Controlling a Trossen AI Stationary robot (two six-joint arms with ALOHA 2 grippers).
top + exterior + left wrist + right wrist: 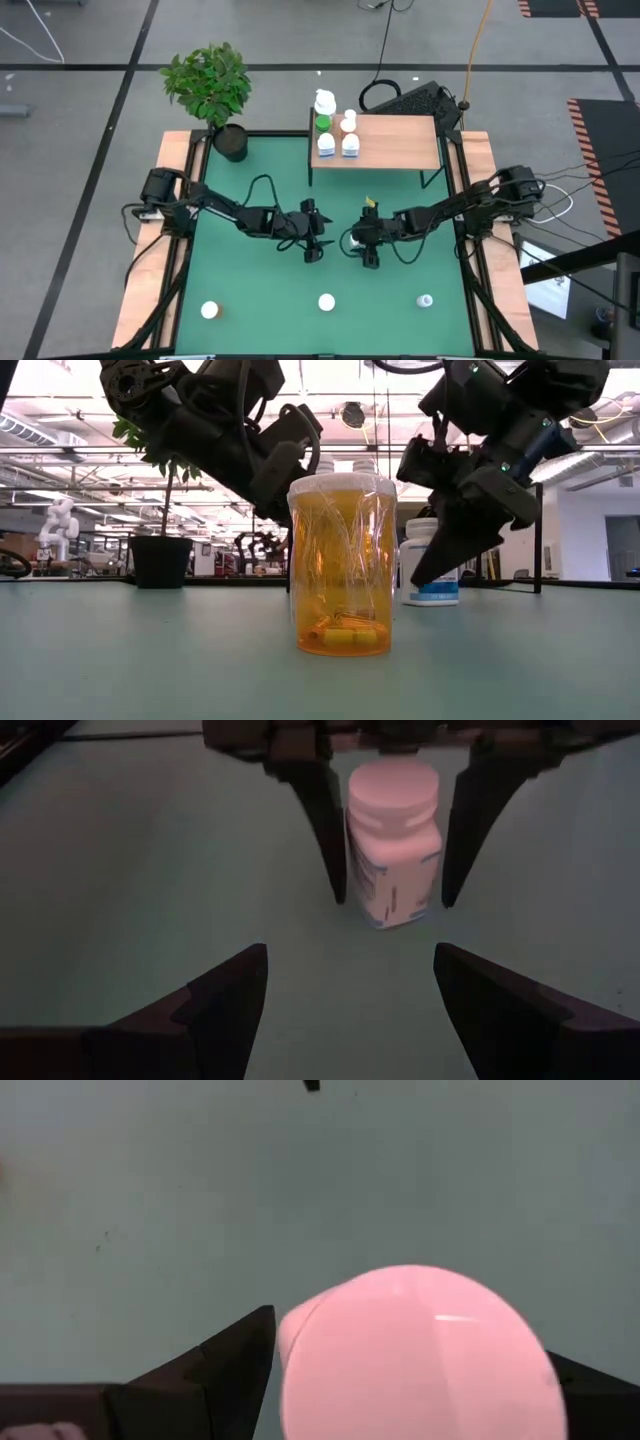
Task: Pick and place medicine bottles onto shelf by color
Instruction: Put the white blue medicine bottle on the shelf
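One green-topped desk (250, 300) fills the high view. The shelf (395, 140) sits at its upper centre, and six medicine bottles (337, 145) are clustered on the shelf's left end.

Both arms meet mid-frame.
- Left hand (315, 245): fingers wide apart with nothing between them, facing the right hand just beside it.
- Right hand (365, 248): set around a white-capped bottle (393, 850). One finger (325, 830) lies against each side of the body, just below the cap. It looks like a hold, though the bottle's base seems to be on the desk.

Three loose bottles stand well apart along the lower edge of the high view: a white-capped one (210, 310) at left, a white-capped amber vial (342, 565) in the centre, and a small white one (425, 300) at right.

Handling, as a judgement:
- The right hand's white-capped bottle is stiff plastic, light and smooth, so it is likely to slip or tip if pinched high.
- Grip it on the labelled body rather than on the cap.
- Keep it upright and set it on bare board right of the cluster.
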